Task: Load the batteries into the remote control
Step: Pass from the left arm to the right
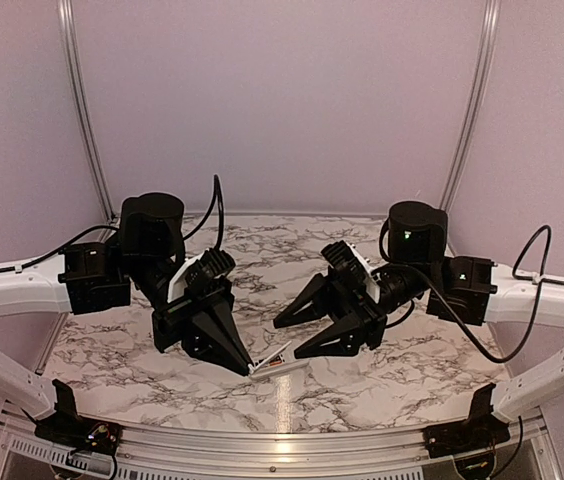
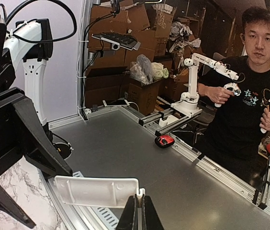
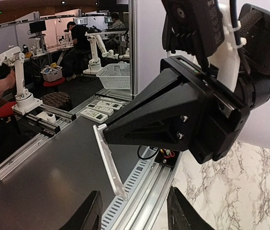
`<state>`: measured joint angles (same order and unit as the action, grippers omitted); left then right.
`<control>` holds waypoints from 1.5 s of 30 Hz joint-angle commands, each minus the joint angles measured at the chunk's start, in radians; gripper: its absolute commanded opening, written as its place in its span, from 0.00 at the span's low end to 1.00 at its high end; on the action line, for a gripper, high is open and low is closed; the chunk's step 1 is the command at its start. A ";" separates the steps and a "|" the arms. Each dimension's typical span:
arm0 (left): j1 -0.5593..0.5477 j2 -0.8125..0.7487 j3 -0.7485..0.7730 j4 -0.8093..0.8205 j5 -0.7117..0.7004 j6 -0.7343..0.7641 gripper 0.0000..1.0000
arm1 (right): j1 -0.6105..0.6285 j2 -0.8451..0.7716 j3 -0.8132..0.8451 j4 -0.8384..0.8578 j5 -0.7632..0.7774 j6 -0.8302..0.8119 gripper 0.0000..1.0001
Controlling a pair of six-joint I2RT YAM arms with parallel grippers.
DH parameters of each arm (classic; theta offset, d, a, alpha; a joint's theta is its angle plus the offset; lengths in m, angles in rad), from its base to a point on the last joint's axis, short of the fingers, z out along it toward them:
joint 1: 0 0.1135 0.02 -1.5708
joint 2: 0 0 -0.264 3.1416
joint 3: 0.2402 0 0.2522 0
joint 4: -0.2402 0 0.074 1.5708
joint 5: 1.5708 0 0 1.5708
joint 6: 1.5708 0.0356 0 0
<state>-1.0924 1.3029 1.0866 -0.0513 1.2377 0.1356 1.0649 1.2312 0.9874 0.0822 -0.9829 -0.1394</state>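
My left gripper (image 2: 139, 197) is shut on the small end tab of a plain white flat piece (image 2: 96, 190) with ribs. It holds the piece up off the table, sticking out sideways to the right. In the top view the left gripper (image 1: 252, 369) and the piece (image 1: 287, 357) sit near the table's front middle. My right gripper (image 3: 135, 215) is open, and the piece's lower corner (image 3: 110, 165) hangs just ahead of its gap; in the top view the right gripper (image 1: 291, 338) is right beside the piece. The remote control is not clear in any view. A red speck under the piece is too small to name as batteries.
The marble table (image 1: 382, 385) ends at an aluminium rail (image 3: 144, 191) close under both grippers. Beyond it lies a grey bench (image 2: 140, 158) with a red and black object (image 2: 164, 141). Other remotes (image 3: 94, 114) and a white basket (image 3: 115, 75) stand at a far station.
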 commanded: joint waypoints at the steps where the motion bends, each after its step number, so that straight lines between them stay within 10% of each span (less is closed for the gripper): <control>1: -0.003 -0.022 -0.020 0.078 0.018 -0.026 0.00 | 0.026 0.013 0.056 -0.017 -0.030 -0.019 0.42; 32: -0.014 0.005 -0.018 0.120 0.017 -0.047 0.01 | 0.066 0.050 0.106 -0.039 -0.062 -0.010 0.05; 38: -0.009 -0.009 -0.013 0.088 -0.031 -0.028 0.52 | 0.066 0.051 0.104 -0.037 -0.046 0.000 0.00; 45: 0.046 -0.124 -0.042 0.021 -0.297 0.014 0.79 | 0.066 0.056 0.097 -0.066 -0.001 0.020 0.00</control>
<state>-1.0882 1.2556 1.0691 0.0013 1.1484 0.1287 1.1221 1.2789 1.0512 0.0418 -1.0214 -0.1387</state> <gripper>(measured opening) 0.725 0.018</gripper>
